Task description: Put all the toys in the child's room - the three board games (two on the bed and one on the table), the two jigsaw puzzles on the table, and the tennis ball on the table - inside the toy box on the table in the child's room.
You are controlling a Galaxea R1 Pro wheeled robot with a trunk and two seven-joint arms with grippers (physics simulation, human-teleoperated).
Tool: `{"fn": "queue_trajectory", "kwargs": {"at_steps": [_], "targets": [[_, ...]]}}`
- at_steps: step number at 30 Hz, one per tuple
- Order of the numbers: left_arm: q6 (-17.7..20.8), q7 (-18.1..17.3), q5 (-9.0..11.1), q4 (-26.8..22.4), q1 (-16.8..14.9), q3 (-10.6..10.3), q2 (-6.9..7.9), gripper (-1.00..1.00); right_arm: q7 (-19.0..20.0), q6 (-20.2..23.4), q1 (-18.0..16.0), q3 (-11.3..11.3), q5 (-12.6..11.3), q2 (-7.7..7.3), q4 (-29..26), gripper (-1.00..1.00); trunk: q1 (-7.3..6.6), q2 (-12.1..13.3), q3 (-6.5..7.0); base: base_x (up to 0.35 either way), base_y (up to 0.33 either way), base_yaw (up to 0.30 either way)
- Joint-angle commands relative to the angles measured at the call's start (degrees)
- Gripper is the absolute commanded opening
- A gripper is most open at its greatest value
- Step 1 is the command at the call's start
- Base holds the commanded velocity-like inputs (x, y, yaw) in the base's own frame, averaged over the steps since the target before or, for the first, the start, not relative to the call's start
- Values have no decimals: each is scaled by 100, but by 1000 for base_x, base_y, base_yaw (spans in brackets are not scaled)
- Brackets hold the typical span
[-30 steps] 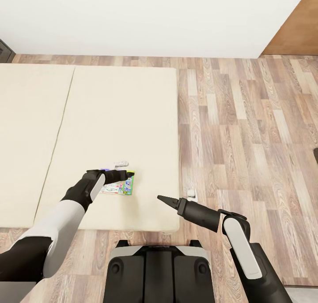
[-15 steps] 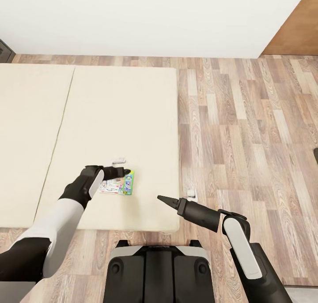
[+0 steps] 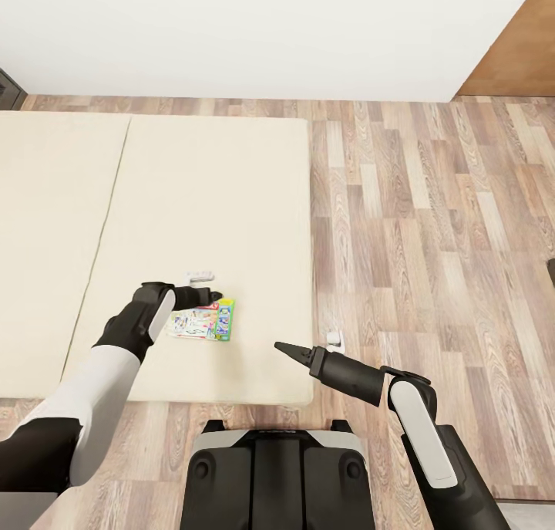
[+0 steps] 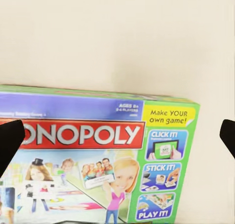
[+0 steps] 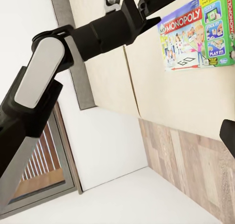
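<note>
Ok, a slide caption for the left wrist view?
Open left gripper poised over the Monopoly board game lying on the bed.

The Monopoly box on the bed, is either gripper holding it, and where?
Nothing is held. The Monopoly box lies flat on the bed; the left gripper hovers open beside it, the right gripper is also open and apart.

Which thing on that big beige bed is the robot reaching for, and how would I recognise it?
On the bed, near its front right corner, lies a flat board game. Its bright cover reads MONOPOLY on a red banner with a green side strip.
</note>
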Motion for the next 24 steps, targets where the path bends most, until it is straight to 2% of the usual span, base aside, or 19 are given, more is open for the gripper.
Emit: {"fn": "queue_trajectory", "kwargs": {"at_steps": [1,14,24], "targets": [[41,15,62,-9,-1,-20,37,100,41,22,-3,-7,40,3,-1,100,3,-9,-6,0,0,0],[74,-16,87,0,6,-26,369,100,41,25,-3,-7,40,3,-1,100,3,-9,-6,0,0,0],[69,-11,89,33,9,-24,450,100,41,25,-3,-7,40,3,-1,100,3,-9,-6,0,0,0]]}}
